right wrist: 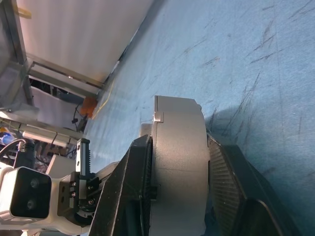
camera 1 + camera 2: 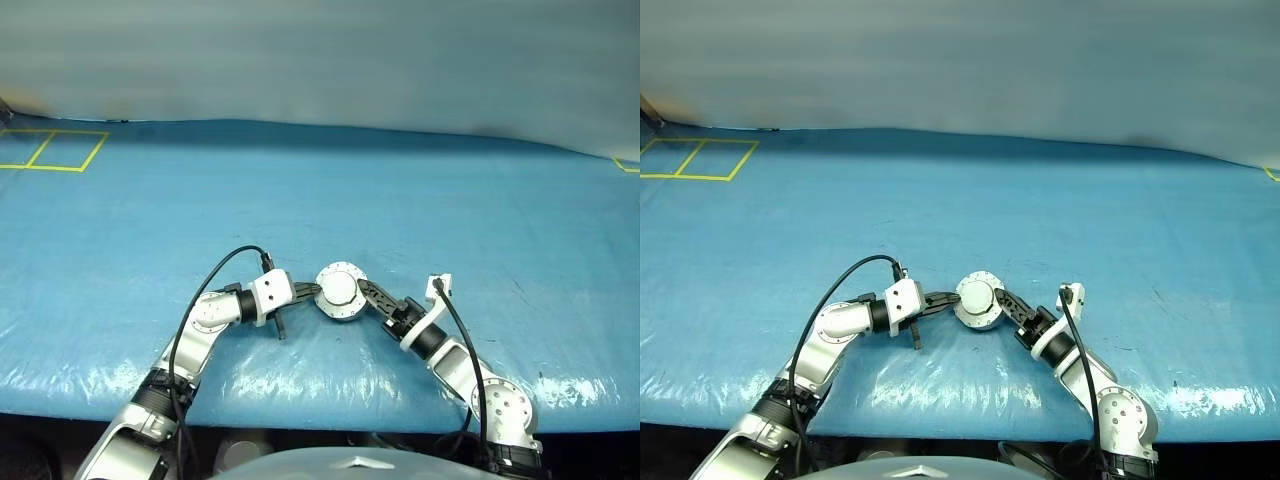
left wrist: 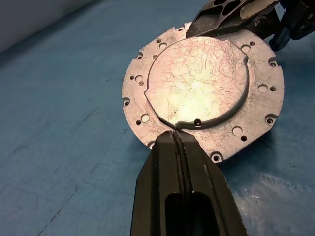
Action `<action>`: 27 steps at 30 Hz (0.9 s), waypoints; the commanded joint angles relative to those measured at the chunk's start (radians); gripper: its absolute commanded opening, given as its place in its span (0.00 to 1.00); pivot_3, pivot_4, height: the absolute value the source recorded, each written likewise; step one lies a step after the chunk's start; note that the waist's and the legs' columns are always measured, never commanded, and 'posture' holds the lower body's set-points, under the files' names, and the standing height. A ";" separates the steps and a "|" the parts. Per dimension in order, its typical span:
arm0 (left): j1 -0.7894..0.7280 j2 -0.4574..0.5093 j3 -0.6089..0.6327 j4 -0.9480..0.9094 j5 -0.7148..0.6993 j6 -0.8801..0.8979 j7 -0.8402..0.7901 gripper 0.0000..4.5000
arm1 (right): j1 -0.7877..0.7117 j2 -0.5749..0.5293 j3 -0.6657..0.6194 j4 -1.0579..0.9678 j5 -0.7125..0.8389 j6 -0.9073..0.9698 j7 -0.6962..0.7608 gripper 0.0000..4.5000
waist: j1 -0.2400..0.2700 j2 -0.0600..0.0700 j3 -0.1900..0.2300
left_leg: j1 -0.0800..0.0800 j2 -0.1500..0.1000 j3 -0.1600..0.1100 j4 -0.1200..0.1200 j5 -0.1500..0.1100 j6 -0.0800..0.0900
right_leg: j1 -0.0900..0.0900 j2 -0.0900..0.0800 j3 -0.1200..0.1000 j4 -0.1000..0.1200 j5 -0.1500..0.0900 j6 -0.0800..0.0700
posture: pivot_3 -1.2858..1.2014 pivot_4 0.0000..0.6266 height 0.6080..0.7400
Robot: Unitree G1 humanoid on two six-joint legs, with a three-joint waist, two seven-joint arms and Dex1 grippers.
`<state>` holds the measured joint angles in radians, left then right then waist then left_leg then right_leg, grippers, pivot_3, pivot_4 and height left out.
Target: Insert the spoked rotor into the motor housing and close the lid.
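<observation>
The motor housing point(image 2: 338, 291) is a round silver puck with a raised scratched disc and small holes around its flange point(image 3: 256, 88). It hangs tilted just above the blue table, flat face towards me, windings hidden. My right gripper point(image 1: 179, 142) comes in from the right and clamps the housing point(image 1: 179, 113) across its two faces, one black finger point(image 1: 133, 177) on each side. My left gripper point(image 3: 175, 135) is shut, and its tips touch the puck's rim from the left. The spoked rotor and the lid are out of view.
A wrinkled blue sheet point(image 2: 400, 200) covers the table. Yellow tape squares point(image 2: 55, 150) mark its far left corner and a yellow mark point(image 2: 628, 165) its far right. A grey wall stands behind. The table's front edge point(image 2: 330, 415) runs just below the arms.
</observation>
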<state>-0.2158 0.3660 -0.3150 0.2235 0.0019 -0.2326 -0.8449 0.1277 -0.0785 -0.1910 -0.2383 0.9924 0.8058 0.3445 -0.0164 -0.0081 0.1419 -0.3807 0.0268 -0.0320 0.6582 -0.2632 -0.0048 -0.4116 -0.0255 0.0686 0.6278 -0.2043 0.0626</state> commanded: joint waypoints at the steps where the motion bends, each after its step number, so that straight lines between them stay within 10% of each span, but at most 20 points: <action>1: 0.009 -0.009 -0.035 0.014 0.027 0.018 -0.004 0.00 | -0.009 0.009 0.051 -0.006 -0.014 0.010 0.003 0.28 | -0.001 0.000 0.000 | 0.000 0.000 0.000 0.000 0.000 0.000 | 0.000 0.000 0.000 0.000 0.000 0.000 | 0.52 0.24 1.00; 14: 0.058 0.080 0.155 -0.474 -0.455 0.420 -0.138 0.00 | -0.056 0.082 -0.030 0.019 0.144 0.059 -0.098 0.28 | -0.031 0.001 0.005 | -0.004 0.002 0.000 -0.005 0.000 0.000 | -0.007 0.002 0.000 0.000 -0.001 -0.002 | 0.52 0.24 1.00; 27: 0.160 0.035 0.338 -0.494 -0.744 0.723 0.003 0.13 | -0.122 0.160 -0.093 0.026 0.392 0.057 -0.133 0.28 | -0.038 0.002 0.014 | -0.015 0.002 -0.001 -0.007 0.000 0.000 | -0.018 0.003 0.000 0.001 0.000 0.003 | 0.52 0.24 1.00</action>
<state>-0.0565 0.4144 -0.0273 -0.2408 -0.6683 0.4564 -0.8623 0.0339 0.0715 -0.2853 -0.1556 1.3142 0.8746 0.1894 -0.0548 -0.0057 0.1560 -0.3964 0.0282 -0.0331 0.6510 -0.2631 -0.0047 -0.4298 -0.0230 0.0679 0.6285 -0.2040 0.0652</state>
